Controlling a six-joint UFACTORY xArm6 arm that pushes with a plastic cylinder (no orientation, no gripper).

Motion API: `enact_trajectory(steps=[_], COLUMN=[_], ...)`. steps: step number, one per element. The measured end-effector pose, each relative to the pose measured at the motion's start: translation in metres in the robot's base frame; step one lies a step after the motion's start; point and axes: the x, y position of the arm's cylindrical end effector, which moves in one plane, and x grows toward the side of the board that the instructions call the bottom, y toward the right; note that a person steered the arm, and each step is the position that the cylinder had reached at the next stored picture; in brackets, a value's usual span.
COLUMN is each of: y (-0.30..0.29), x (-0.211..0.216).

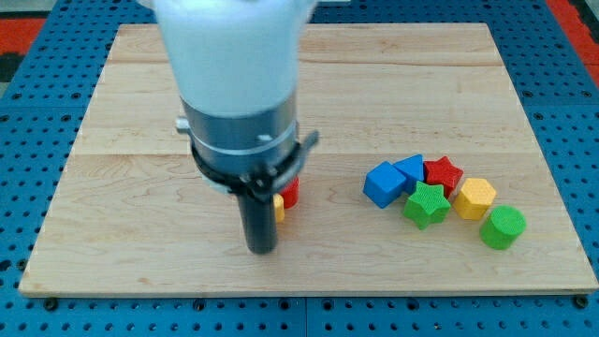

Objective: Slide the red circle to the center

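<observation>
Our dark rod's tip (pixel 261 249) rests on the pale wooden table (pixel 140 103), lower centre-left, touching a yellow block (pixel 278 208) (mostly hidden). Just above sits the red circle (pixel 290 193); we carry no pincer.

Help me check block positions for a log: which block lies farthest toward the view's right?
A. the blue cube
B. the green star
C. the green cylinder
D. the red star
C: the green cylinder sits at the right end of the cluster, beyond the yellow hexagon, the red star, the green star and the blue cube.
</observation>
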Motion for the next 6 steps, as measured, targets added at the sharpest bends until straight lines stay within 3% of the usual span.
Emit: enact_trajectory(steps=[1, 6], y=[0.008, 0.061], x=[-0.029, -0.084])
